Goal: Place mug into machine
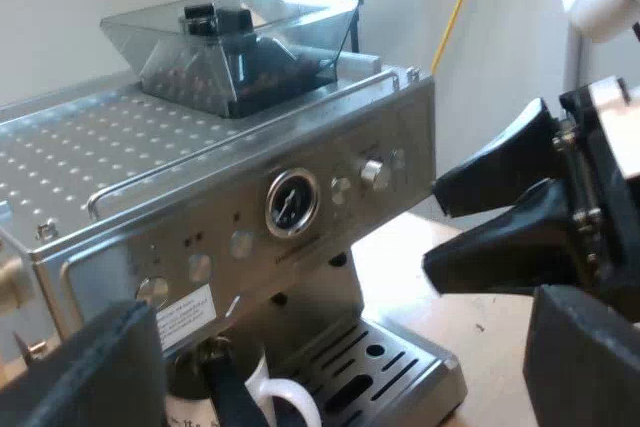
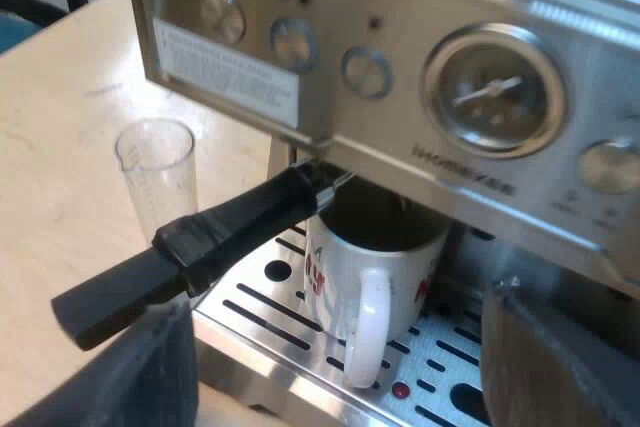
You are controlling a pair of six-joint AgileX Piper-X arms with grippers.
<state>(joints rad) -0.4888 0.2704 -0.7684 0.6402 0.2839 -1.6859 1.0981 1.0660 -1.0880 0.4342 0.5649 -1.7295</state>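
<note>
A white mug (image 2: 375, 272) with red print stands upright on the drip tray (image 2: 270, 312) of the espresso machine (image 2: 400, 37), under the metal holder. The holder's dark handle (image 2: 190, 252) sticks out from the machine's front. My right gripper (image 2: 335, 372) is open, its fingers wide apart just short of the mug and level with the mug's handle, touching nothing. In the left wrist view my left gripper (image 1: 320, 382) is open and holds nothing, above the mug (image 1: 270, 392) and drip tray (image 1: 390, 372). The right gripper (image 1: 432, 232) points at the machine's front below the knobs.
An empty measuring glass (image 2: 155, 172) stands on the wooden table (image 2: 60, 147) beside the machine, close to the holder's handle. The bean hopper (image 1: 235, 42) sits on the machine's top. A pressure gauge (image 1: 291, 201) and knobs line the front panel.
</note>
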